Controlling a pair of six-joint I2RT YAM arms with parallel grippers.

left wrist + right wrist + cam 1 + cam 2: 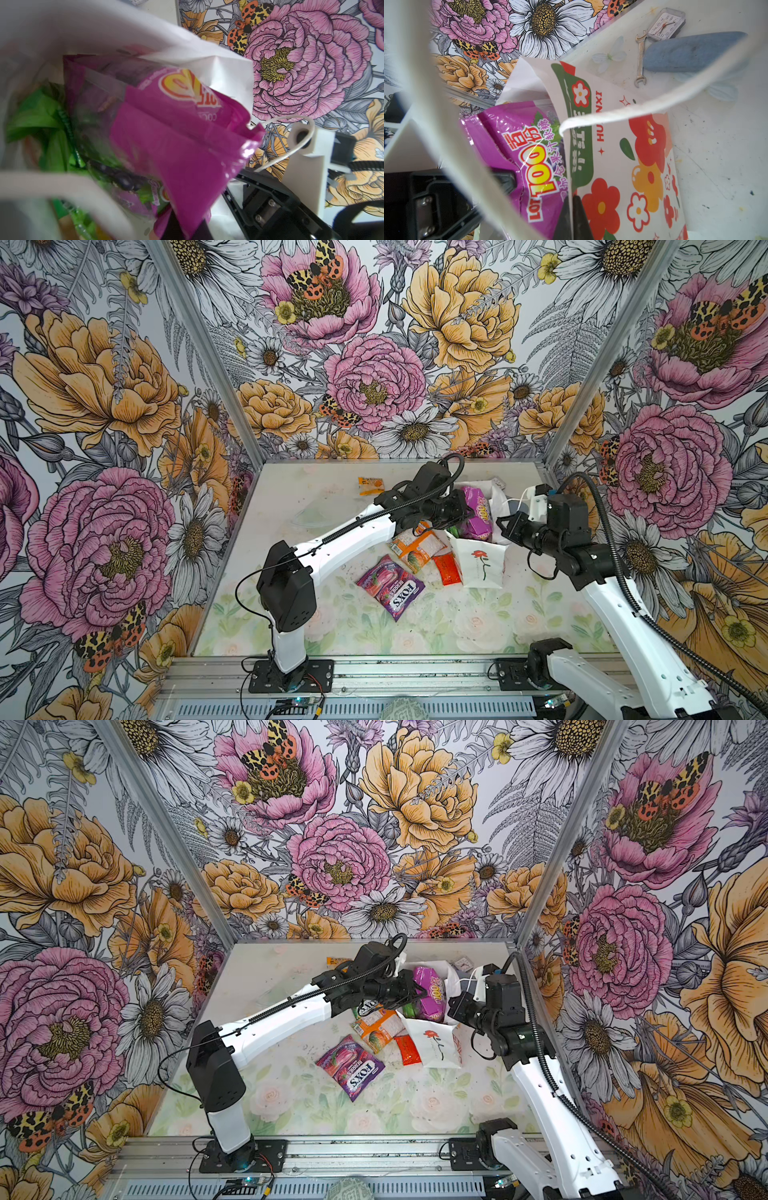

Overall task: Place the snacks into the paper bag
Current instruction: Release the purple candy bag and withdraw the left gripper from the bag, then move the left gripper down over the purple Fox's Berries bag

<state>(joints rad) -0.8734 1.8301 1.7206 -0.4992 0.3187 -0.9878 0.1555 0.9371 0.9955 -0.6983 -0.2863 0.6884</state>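
Part-filled — snacks (390, 587) outstanding at centre frame.
Purple packet (478, 512) pinched by left gripper (185, 226) over paper bag (482, 568); rim clamped by right gripper (572, 220).

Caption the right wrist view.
Right gripper pinches the white flower-printed paper bag by its rim; a shiny purple plastic packet protrudes.

The purple packet (478, 512) partly fills the mouth of the paper bag (482, 568); the near tabletop (457, 626) lies open.
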